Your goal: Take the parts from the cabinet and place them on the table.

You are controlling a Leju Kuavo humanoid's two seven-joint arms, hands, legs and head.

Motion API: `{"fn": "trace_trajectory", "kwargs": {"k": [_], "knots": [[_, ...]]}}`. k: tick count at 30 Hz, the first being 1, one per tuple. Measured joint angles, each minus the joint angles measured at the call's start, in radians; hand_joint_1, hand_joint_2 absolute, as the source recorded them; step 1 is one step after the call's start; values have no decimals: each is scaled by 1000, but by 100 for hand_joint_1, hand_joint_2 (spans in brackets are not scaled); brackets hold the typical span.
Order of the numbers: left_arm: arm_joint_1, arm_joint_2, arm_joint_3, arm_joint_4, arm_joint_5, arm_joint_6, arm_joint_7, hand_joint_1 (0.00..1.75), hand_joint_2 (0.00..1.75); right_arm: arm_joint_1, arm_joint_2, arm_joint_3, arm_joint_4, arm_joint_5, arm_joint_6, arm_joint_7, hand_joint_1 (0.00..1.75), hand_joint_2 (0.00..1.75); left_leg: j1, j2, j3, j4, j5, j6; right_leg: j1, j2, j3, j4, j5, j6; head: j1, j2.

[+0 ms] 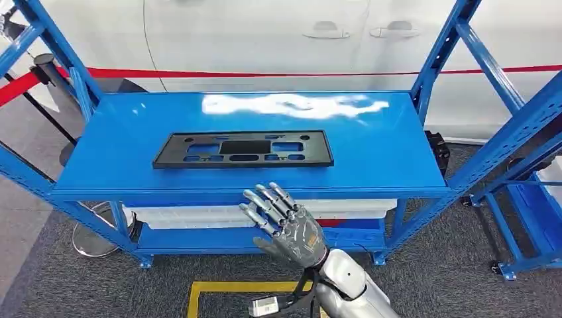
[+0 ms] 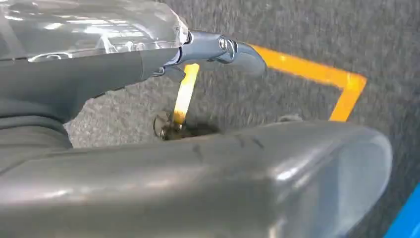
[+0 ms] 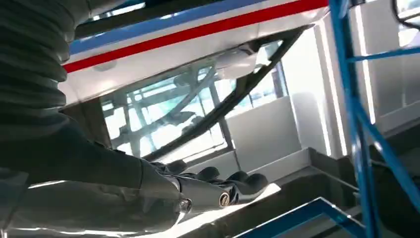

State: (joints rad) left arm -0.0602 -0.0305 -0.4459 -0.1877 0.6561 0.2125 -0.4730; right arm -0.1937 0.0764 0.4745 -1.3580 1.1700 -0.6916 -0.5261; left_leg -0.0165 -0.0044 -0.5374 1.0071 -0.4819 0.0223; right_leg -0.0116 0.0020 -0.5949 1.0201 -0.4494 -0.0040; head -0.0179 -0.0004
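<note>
Right hand (image 1: 286,222), nearest the camera, is raised before the blue shelf (image 1: 132,132) with fingers spread, holding nothing, likely readying a reach. Black plate (image 1: 243,149) lies flat mid-shelf, apart from it. Left hand (image 2: 218,49) hangs over the carpet; its grip cannot be told.

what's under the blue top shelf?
Under the blue top shelf: a white tray-like part on the lower shelf. The right hand covers its middle; its contents aren't visible.

Black part (image 1: 243,149), blue table (image 1: 384,159), silver hand (image 1: 285,222)
</note>
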Motion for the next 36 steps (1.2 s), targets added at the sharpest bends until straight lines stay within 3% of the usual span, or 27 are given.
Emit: {"fn": "trace_trajectory", "kwargs": {"k": [2, 5, 6, 7, 8, 10, 11, 12, 13, 16, 17, 19, 20, 21, 22, 23, 25, 26, 27, 28, 30, 31, 32, 33, 35, 36], "knots": [[0, -1, -1, 0, 1, 2, 0, 0, 0, -2, 33, -25, 12, 8, 0, -18, 0, 175, 5, 1, -14, 42, -34, -19, -9, -3, 13, -12, 2, -9, 0, 0], [-1, -1, -4, 0, 2, 2, 2, 0, 0, -4, 90, -73, 32, 78, -2, -116, 0, 175, 21, 0, -136, 286, -141, -38, -13, -3, 12, -12, 1, -10, 0, 0], [0, -1, -6, 0, 2, 2, 4, 0, 0, -4, 100, -86, 34, 97, -3, -136, 0, 175, 27, 0, -164, 331, -143, -44, -15, -3, 13, -11, 1, -9, 0, 0], [1, -1, -10, 0, 5, 2, 6, 0, 0, -6, 121, -113, 37, 137, -3, -154, 0, 175, 33, 1, -165, 321, -119, -49, -19, -3, 15, -11, 0, -7, 0, 0], [1, -1, -10, 0, 5, 3, 6, 0, 0, -14, 131, -128, 38, 154, -3, -160, 0, 175, 39, 1, -141, 262, -74, -55, -23, -2, 17, -10, -2, -2, 0, 0], [-2, -1, -10, 0, 11, 6, 6, 0, 0, -39, 141, -140, 47, 162, -3, -166, 0, 175, 53, 3, -55, 74, 26, -70, -34, 0, 22, -3, -10, 13, 0, 0], [-2, -3, -11, 0, 15, 8, 5, 0, 0, -54, 148, -145, 56, 159, -3, -167, 0, 175, 54, 0, -34, 25, 19, -81, -29, 2, 20, 3, -13, 24, 0, 0], [-3, -5, -11, 0, 17, 11, 4, 0, 0, -69, 153, -151, 67, 159, -3, -167, 0, 175, 48, -8, -35, 20, 19, -58, -27, 5, 14, 8, -14, 34, 0, 0], [-3, -5, -12, 0, 19, 13, 3, 0, 0, -82, 159, -154, 80, 162, -3, -167, 0, 175, 47, -7, -40, 22, 20, -50, -23, 4, 13, 4, -10, 41, 1, 0], [-1, -6, -12, 0, 23, 19, 2, 0, 0, -118, 166, -164, 124, 178, -4, -167, 0, 175, 47, -5, -41, 18, 28, -19, -33, 3, 16, -1, -12, 58, 1, 0], [-2, -6, -12, 0, 23, 21, 1, 0, 0, -133, 169, -169, 141, 188, -4, -167, 0, 175, 44, -5, -41, 18, 29, -14, -32, -2, 7, 25, -32, 55, 1, 0], [-3, -6, -12, 0, 24, 21, 0, 0, 0, -168, 172, -179, 173, 197, -4, -152, 0, 175, 35, -4, -45, 18, 30, -1, -25, -2, -69, 186, -117, 51, 1, 0], [-3, -7, -16, 0, 32, 21, 0, 0, 0, -182, 170, -175, 197, 183, -4, -109, 0, 175, 29, -3, -46, 18, 30, 2, -20, -2, -109, 267, -147, 49, 1, 0], [-2, -9, -18, 0, 40, 19, 0, 0, 0, -200, 162, -161, 226, 181, -4, -61, 0, 175, 23, -3, -46, 19, 30, 5, -14, -2, -139, 322, -159, 44, 1, 0], [-2, -10, -19, 0, 46, 13, 0, 0, 0, -216, 154, -153, 262, 196, -4, -26, 0, 175, 16, -4, -45, 19, 30, 9, -8, -2, -146, 331, -146, 35, 1, 0], [-2, -10, -21, 0, 47, 6, 0, 0, 0, -239, 151, -153, 291, 208, -5, -18, 0, 175, 9, -5, -44, 19, 29, 11, 1, -2, -130, 289, -111, 22, 1, 0], [-5, -10, -26, 0, 47, 0, -1, 0, 0, -284, 147, -145, 353, 256, -5, 46, 0, 175, -6, -6, -38, 19, 28, 15, 22, 0, -45, 108, -13, -17, 1, 0], [-5, -14, -27, 0, 47, -3, -1, 0, 0, -300, 145, -135, 374, 277, -5, 85, 0, 175, -2, -6, -37, 18, 26, 18, 37, 0, -15, 37, -1, -46, 0, 0], [-9, -18, -30, 0, 48, -6, -3, 0, 0, -311, 144, -122, 397, 293, -5, 125, 0, 175, -10, -4, -42, 19, 27, 16, 38, -4, -6, 19, -5, -56, -7, 0], [-8, -16, -31, 0, 51, -11, -3, 0, 0, -317, 142, -109, 415, 306, -6, 163, 0, 175, 1, -3, -46, 19, 29, 12, 40, -2, -6, 12, 0, -52, -6, 0], [-9, -15, -34, 0, 53, -20, -8, 0, 0, -316, 134, -80, 442, 329, -7, 239, 0, 175, 4, -3, -44, 12, 32, 6, 47, -1, -4, 3, 2, -53, -6, 0], [-11, -9, -34, 0, 54, -23, -10, 0, 0, -315, 132, -68, 450, 335, -7, 265, 0, 175, -10, -4, -38, 8, 29, 2, 32, -3, 9, -20, 12, -45, -5, 0], [-10, -8, -34, 0, 56, -26, -10, 0, 0, -315, 130, -57, 458, 339, -7, 280, 0, 175, -7, -2, -40, 21, 16, -2, 24, -6, 20, -34, 18, -38, -6, 0], [-12, -8, -35, 0, 56, -28, -10, 0, 0, -317, 130, -47, 464, 341, -8, 287, 0, 175, -2, -3, -58, 64, -12, -10, 18, -7, 23, -41, 20, -41, -7, 0], [-13, -3, -35, 1, 56, -29, -10, 0, 0, -314, 128, -32, 478, 342, -8, 292, 0, 175, 14, -2, -136, 221, -84, -30, 12, -7, 23, -41, 19, -38, -7, 0], [-13, -2, -35, 0, 56, -30, -10, 0, 0, -311, 125, -24, 486, 342, -8, 296, 0, 175, 22, -2, -167, 281, -104, -38, 10, -8, 22, -40, 19, -37, -7, 0]]}}
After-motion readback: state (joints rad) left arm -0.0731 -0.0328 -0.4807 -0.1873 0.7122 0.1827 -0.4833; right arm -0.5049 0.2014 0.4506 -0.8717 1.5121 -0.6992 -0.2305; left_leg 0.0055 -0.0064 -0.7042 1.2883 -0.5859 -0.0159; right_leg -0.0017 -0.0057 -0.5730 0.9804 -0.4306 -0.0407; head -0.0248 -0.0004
